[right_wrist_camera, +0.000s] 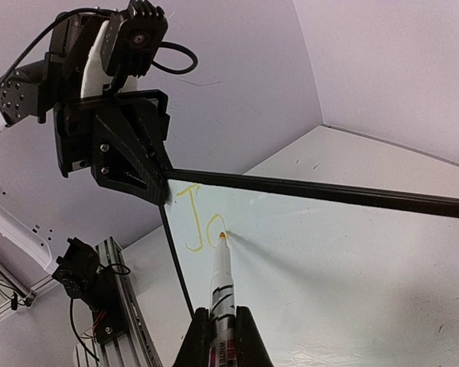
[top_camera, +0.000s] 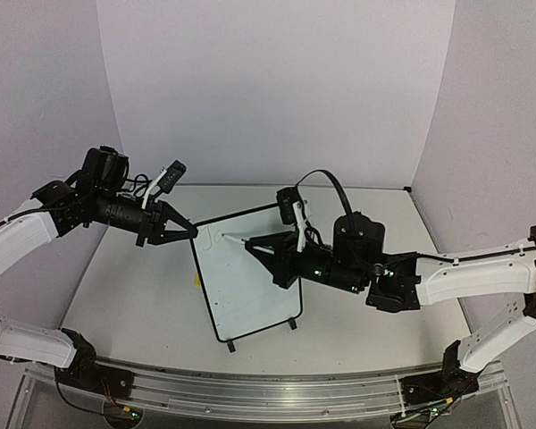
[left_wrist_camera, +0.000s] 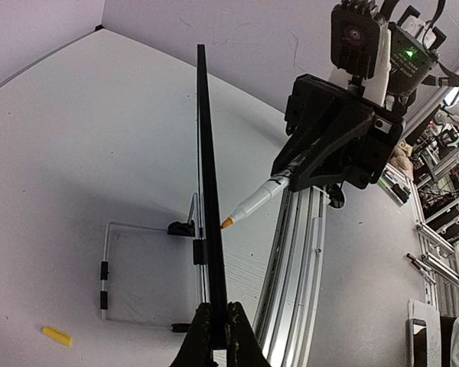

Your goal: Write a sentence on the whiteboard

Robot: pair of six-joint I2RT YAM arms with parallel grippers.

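The table (top_camera: 143,295) was pale grey, with mauve walls behind it. The board (top_camera: 250,286) stood upright near the table's middle on two small black feet, between the two grippers and leaning back a little. In the left wrist view it showed edge-on, as a thin black line. A wire stand (left_wrist_camera: 107,260) propped its back.

The left gripper (top_camera: 190,231) reached in from the left. Its fingers were pressed together on the black frame at the board's upper left corner. The right gripper (right_wrist_camera: 220,325) came in from the right, facing the board's white side. Its fingers were pinched on the barrel of a marker (right_wrist_camera: 222,279), which pointed out past them toward the board.

The marker's orange tip sat at the white face, touching it or very nearly. It was near the top left corner, just below the left gripper's hold.

Of the sentence (right_wrist_camera: 197,225), only a thin yellow "Jo" showed, with the tip just right of the "o".

A small yellow bit (left_wrist_camera: 56,336) lay on the table behind the board, apart from the stand.
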